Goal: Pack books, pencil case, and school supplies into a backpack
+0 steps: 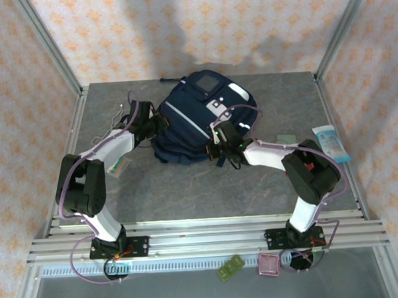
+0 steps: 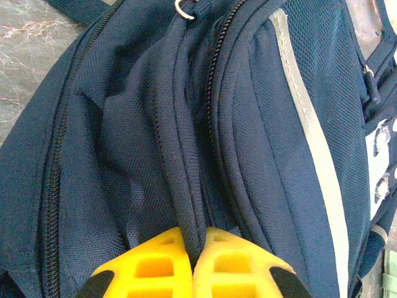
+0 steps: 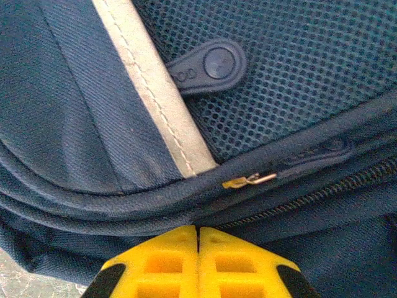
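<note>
While the left gripper (image 2: 193, 248) pinches a seam fold at 9 o'clock on the backpack (image 1: 197, 116), lying toward the table's (image 1: 188, 189) 12 o'clock, tension gently; the right gripper (image 3: 197, 236), clenched at 5 o'clock beside the zipper pull (image 3: 249, 180), may hold nothing.

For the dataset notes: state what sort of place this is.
Probably a robot-training test cell: aluminium rails frame a grey table, a patterned backdrop closes it in, and two bolted arms work a backpack.
</note>
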`<state>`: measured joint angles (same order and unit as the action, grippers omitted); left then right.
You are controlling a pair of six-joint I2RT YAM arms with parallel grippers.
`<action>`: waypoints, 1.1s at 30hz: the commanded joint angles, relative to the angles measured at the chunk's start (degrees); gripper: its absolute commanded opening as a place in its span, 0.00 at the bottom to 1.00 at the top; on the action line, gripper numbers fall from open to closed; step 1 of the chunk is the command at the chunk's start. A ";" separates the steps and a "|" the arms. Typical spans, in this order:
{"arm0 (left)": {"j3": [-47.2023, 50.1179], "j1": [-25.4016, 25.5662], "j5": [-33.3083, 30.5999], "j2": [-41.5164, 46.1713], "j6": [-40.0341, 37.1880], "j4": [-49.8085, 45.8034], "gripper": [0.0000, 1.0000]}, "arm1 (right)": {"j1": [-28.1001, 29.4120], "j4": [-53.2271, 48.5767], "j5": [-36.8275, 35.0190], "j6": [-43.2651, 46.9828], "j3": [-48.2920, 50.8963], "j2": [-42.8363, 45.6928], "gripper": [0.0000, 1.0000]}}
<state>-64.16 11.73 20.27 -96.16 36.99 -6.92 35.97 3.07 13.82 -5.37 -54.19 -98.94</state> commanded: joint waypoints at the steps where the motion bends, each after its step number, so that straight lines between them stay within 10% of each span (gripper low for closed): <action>1: -1.97 -1.74 -1.31 -0.04 -0.55 2.78 0.00 | -0.35 -3.42 -6.93 -0.59 2.43 3.27 0.00; 20: 0.64 -3.09 -2.39 2.41 -2.01 2.25 0.00 | -12.45 5.36 -29.60 -7.31 0.57 2.64 0.00; 33: -1.24 -3.11 -4.88 1.20 -3.07 1.47 0.00 | -11.57 3.26 -29.08 -10.58 6.12 9.28 0.00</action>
<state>-63.29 11.46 23.59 -96.16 35.97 -5.63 26.28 10.59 -5.15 -14.39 -51.86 -95.37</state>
